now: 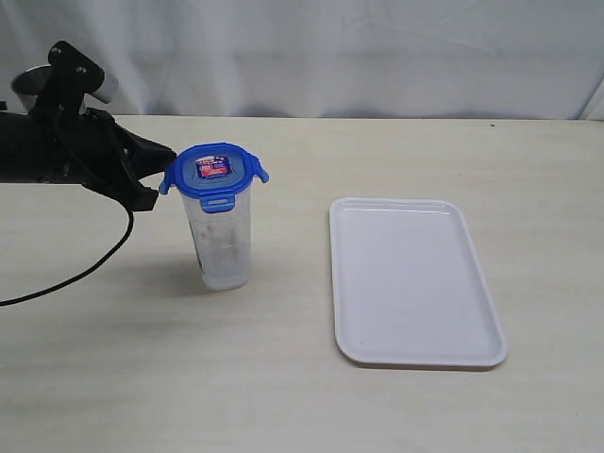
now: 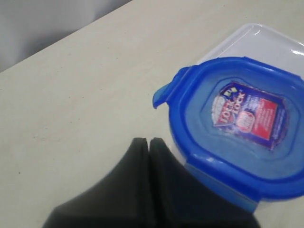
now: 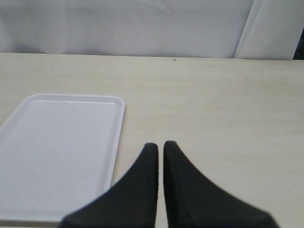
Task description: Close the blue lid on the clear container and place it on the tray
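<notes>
Standing upright on the table (image 1: 283,396), the clear container (image 1: 225,247) sits left of the tray (image 1: 415,283) and well apart from it, with the blue lid (image 1: 215,172) resting on its mouth. Side flaps stick outward, so the lid looks seated but not fully latched; the near flap seems folded down. Left gripper (image 2: 148,142) has its jaws pressed together, holding nothing, tips just beside the lid's rim; contact cannot be confirmed. Right gripper (image 3: 160,147) also has its jaws together and empty, hovering near the tray's edge. Handling judgement: thin translucent plastic, apparently empty, so light and easily tipped given the tall narrow build; walls smooth and likely slippery, with some give under squeeze. Best hold is probably around the body just under the lid, where the rim stiffens it; pressing flaps needs the tumbler steadied. Lid label (image 2: 249,116) is red and blue and reads "LOCK LOCK"; smaller print is illegible. Dark printing on the container's side is too blurred to read.
</notes>
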You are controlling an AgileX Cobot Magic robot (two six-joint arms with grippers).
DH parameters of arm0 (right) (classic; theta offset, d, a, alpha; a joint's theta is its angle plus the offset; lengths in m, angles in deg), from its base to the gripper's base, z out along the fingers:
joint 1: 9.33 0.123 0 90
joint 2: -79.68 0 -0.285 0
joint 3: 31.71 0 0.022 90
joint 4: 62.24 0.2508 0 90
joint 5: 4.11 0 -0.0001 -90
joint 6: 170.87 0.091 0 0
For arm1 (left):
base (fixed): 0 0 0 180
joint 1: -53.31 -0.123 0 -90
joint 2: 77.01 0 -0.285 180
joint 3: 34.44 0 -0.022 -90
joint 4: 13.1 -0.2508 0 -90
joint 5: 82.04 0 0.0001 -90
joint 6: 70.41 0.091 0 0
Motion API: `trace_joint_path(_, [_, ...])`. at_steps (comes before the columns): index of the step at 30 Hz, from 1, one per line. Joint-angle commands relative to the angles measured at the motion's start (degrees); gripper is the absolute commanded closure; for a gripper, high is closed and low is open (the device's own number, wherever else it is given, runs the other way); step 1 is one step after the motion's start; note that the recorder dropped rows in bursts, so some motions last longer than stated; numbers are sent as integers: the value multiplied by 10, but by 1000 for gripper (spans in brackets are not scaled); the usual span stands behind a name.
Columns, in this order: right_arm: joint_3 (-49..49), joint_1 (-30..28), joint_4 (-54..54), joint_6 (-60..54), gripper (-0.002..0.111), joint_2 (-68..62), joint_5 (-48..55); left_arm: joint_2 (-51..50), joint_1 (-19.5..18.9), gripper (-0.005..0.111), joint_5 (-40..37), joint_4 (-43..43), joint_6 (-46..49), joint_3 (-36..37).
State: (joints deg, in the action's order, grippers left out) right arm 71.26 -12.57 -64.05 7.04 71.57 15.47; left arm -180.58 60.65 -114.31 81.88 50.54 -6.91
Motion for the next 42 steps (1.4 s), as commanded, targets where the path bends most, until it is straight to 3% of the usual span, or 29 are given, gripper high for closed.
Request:
trace_joint_path(1, [-2,1,0,0,104,3,0,0,0,107,0,0,18,2])
trace_joint_path(42, [-2,1,0,0,104,3,0,0,0,107,-16,-30,1,16])
